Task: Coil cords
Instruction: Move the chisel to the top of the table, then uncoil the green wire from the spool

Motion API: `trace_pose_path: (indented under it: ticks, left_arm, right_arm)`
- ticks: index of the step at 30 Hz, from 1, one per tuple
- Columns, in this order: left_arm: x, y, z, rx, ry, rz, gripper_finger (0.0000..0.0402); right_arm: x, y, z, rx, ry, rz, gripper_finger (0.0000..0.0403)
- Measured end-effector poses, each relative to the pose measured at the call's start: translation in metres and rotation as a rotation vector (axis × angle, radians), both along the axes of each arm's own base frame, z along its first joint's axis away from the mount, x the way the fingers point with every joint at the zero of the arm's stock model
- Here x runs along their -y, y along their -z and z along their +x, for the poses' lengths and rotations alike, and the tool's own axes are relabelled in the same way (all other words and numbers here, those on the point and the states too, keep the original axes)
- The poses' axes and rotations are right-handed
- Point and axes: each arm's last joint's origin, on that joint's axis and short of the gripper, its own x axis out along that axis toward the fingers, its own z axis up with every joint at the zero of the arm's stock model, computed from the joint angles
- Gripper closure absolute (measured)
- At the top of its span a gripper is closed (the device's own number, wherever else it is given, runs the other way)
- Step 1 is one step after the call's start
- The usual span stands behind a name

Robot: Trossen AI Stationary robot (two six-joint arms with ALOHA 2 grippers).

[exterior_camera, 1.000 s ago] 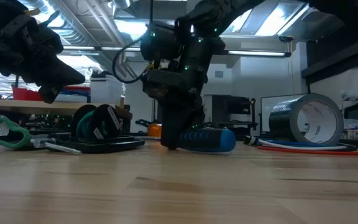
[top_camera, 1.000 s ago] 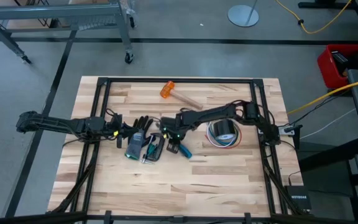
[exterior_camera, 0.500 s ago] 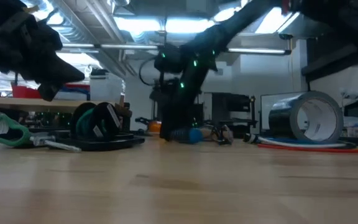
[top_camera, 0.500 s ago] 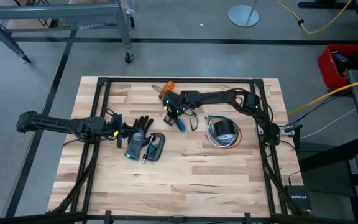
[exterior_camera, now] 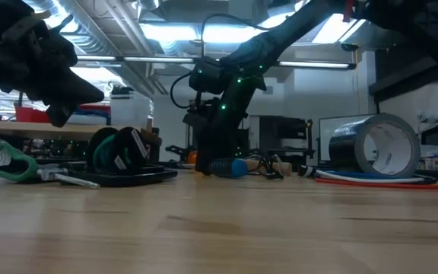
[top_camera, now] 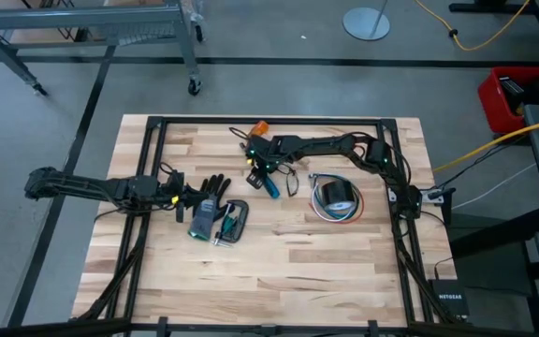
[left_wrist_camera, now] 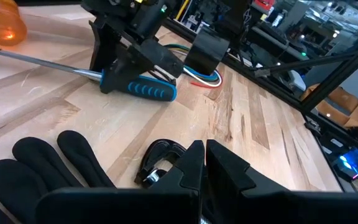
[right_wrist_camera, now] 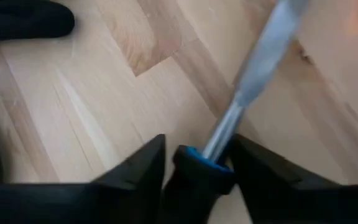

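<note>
Cords (top_camera: 235,223) sit around tape roll, away from closed left gripper (top_camera: 197,197); right gripper (top_camera: 262,167), fingers parted, straddles screwdriver (top_camera: 270,183) near far edge.

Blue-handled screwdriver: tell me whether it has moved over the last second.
Yes. The blue-handled screwdriver went with the right gripper toward the table's far edge, away from the tape roll, ending near the orange-headed hammer.
</note>
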Motion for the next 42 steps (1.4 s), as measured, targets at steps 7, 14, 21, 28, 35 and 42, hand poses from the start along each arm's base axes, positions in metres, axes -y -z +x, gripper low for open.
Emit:
trace_pose_path:
  ticks: [7,14,21,28,35,42]
  left_arm:
    - [0.0,0.0,0.0,0.0,0.0,0.0,0.0392]
    - [0.0,0.0,0.0,0.0,0.0,0.0,0.0392]
    - [0.0,0.0,0.0,0.0,0.0,0.0,0.0392]
    - [0.0,0.0,0.0,0.0,0.0,0.0,0.0392]
    - [0.0,0.0,0.0,0.0,0.0,0.0,0.0392]
    - [0.002,0.001,0.0,0.003,0.043,-0.178,0.0392]
  right_arm:
    - [-0.001,-0.001,0.001,0.004,-0.014,-0.004,0.0107]
    - [-0.001,-0.002,0.001,0.014,-0.025,0.016,0.008]
    - [-0.001,-0.007,0.002,0.007,-0.025,0.02,0.0098]
    - [0.001,-0.024,0.004,-0.046,0.007,-0.039,0.0127]
    - [0.002,-0.055,0.011,-0.018,-0.029,-0.046,0.0141]
    - [-0.02,-0.064,0.017,0.029,-0.152,0.122,0.0141]
